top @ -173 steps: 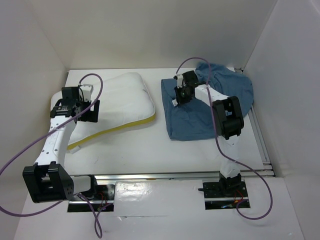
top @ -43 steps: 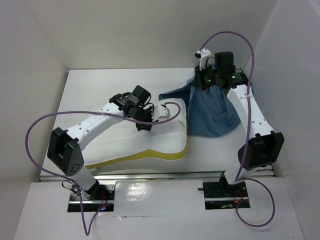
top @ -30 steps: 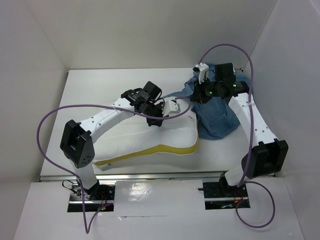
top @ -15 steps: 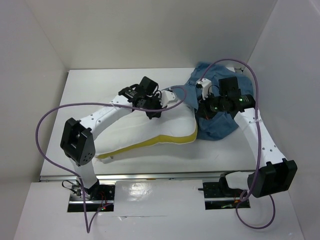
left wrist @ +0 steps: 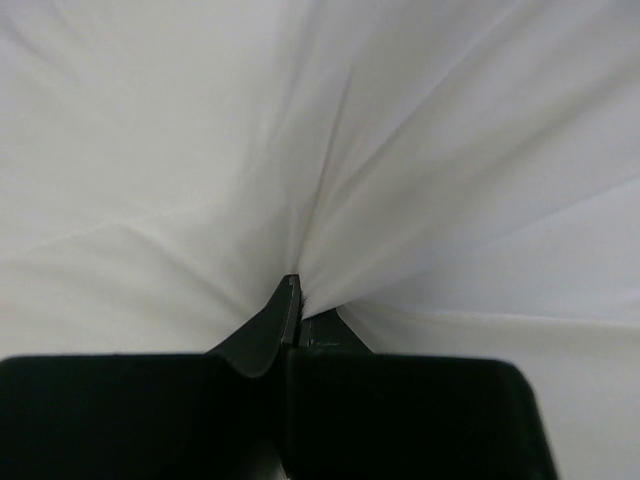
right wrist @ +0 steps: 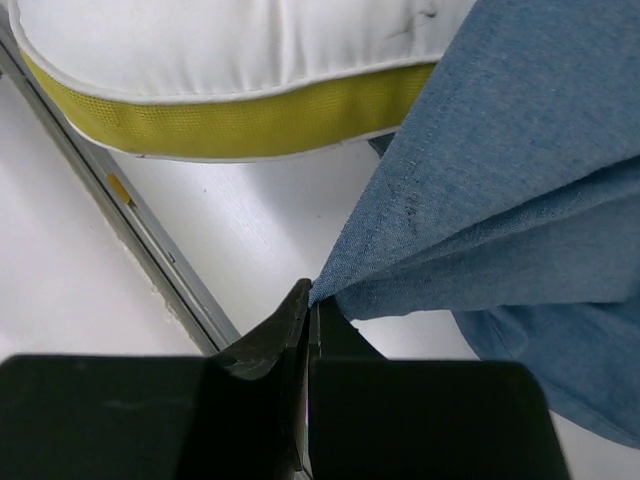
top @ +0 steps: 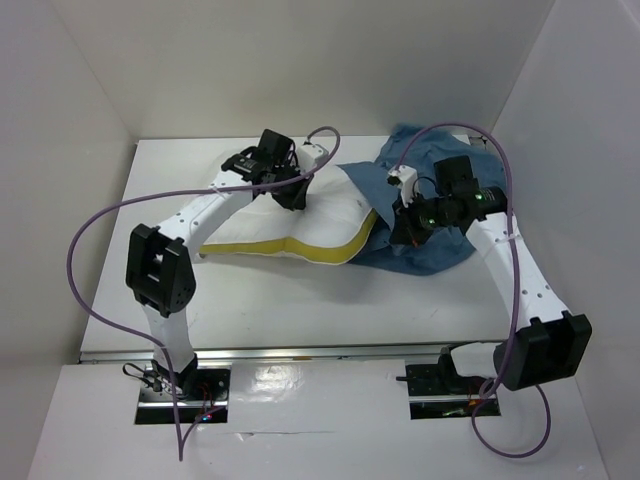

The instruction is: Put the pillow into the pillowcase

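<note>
The white pillow [top: 320, 205] with its yellow strip [top: 300, 245] lies across the middle of the table, its right end tucked under an edge of the dusty-blue pillowcase [top: 440, 250]. My left gripper [top: 290, 192] is shut on a pinch of the pillow's white cloth [left wrist: 330, 180], which fans out in taut folds from the fingertips [left wrist: 292, 290]. My right gripper [top: 400, 228] is shut on the pillowcase's hem [right wrist: 420, 210], holding it lifted beside the pillow's yellow strip [right wrist: 250, 125].
The pillowcase bunches toward the back right corner [top: 420, 140]. White walls enclose the table on three sides. A metal rail [top: 330, 352] runs along the near edge, also seen as the metal rail [right wrist: 130, 250] in the right wrist view. Purple cables loop above both arms.
My left gripper has pulled the pillow toward the back and right, under the pillowcase edge. My right gripper moved right and nearer with the blue cloth. The left grip closed; the right stayed shut.
</note>
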`<state>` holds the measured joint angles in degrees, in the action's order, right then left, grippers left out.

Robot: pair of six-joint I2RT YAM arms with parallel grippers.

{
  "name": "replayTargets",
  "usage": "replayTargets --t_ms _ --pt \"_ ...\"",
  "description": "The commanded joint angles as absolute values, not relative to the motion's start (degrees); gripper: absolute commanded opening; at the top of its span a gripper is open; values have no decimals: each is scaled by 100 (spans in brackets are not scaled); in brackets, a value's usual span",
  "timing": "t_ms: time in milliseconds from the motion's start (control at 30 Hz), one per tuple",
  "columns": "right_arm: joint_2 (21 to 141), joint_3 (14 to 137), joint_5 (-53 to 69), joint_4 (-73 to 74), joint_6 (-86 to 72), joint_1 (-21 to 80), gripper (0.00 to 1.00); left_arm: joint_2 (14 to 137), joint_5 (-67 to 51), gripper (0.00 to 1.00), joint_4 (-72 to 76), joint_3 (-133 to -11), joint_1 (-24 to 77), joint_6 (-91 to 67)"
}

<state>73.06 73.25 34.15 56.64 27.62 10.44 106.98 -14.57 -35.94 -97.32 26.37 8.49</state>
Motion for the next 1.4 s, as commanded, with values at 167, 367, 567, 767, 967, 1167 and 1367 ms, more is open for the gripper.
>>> replayTargets --t_ms 167,367,567,767,967,1167,1367 --pt "7725 7928 4043 6188 2875 1370 0 10880 -1292 0 -3182 -10564 2584 -254" --pt "7927 8129 4244 6108 2813 1590 0 10986 -827 0 -3182 -10679 2768 -509" --pt "8191 8507 4351 6301 2813 1723 0 11355 -194 0 -3182 -10985 3058 -615" --pt "8306 8920 4587 6592 2865 1854 0 11645 175 0 -3129 -11267 3182 -667" --pt "8429 8921 4764 6697 2865 1907 0 11891 387 0 -2909 -11469 3059 -668" --pt "8429 8859 4764 6847 2918 2021 0 12084 536 0 -2909 -11768 2655 -668" --pt "8542 8859 4931 6847 2970 2074 0 12138 658 0 -2909 -12023 2531 -668"
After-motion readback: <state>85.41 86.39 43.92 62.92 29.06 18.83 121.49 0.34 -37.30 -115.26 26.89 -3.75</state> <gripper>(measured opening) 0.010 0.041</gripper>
